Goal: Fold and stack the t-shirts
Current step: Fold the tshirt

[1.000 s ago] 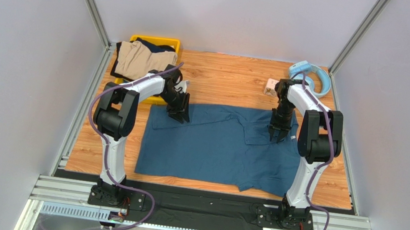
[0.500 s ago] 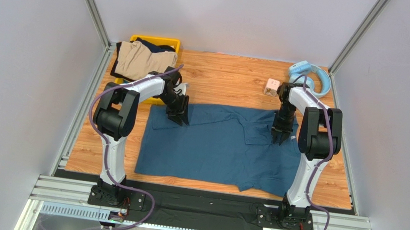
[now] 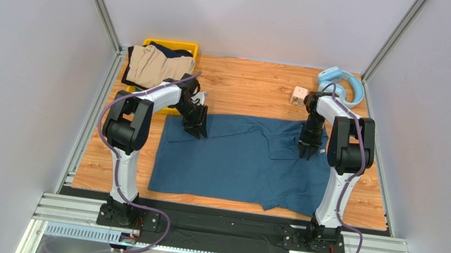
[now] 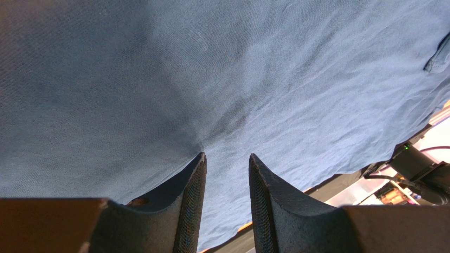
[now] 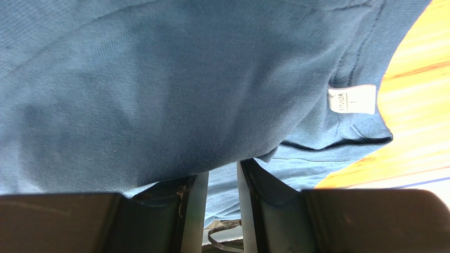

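Teal t-shirt (image 3: 237, 159) is lying spread across the desk (image 3: 245, 90). Left gripper (image 3: 196, 128) is pressing down near its far left corner, fingers (image 4: 193, 179) slightly apart. Right gripper (image 3: 306, 151) is working the far right part, fingers (image 5: 259, 190) nearly together under a fold; grip unclear. Judgement: both should be pinching cloth fully, then lifting level.

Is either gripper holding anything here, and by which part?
Right gripper is not yet pinching the fold of the large dark teal-blue cloth t-shirt near its white label. Left gripper presses the shirt's far edge; a firm hold cannot be told.
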You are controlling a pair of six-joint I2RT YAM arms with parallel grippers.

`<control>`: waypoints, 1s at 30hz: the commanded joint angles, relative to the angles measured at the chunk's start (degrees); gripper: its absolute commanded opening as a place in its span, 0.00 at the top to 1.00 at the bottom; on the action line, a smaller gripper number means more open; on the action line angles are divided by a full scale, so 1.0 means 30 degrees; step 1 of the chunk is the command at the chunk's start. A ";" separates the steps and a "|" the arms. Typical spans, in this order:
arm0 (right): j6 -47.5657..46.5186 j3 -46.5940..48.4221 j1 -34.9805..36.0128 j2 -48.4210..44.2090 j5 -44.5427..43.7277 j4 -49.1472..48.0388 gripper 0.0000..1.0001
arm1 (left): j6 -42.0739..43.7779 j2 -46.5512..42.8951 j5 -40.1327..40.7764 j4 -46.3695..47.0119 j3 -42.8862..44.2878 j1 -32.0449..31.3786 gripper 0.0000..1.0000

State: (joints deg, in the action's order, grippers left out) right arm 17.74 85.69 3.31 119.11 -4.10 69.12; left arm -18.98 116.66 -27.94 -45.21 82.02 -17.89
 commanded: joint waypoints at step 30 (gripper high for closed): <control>0.0182 0.1114 -0.0606 -0.0210 -0.0714 -0.0892 1.00 | -0.0088 -0.0626 -0.0588 0.0158 0.0581 -0.0189 0.58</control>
State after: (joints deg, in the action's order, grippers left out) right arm 18.15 87.05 1.67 119.11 -5.06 67.90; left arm -19.35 116.66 -28.47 -45.12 82.13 -18.13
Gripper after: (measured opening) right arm 0.007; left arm 0.421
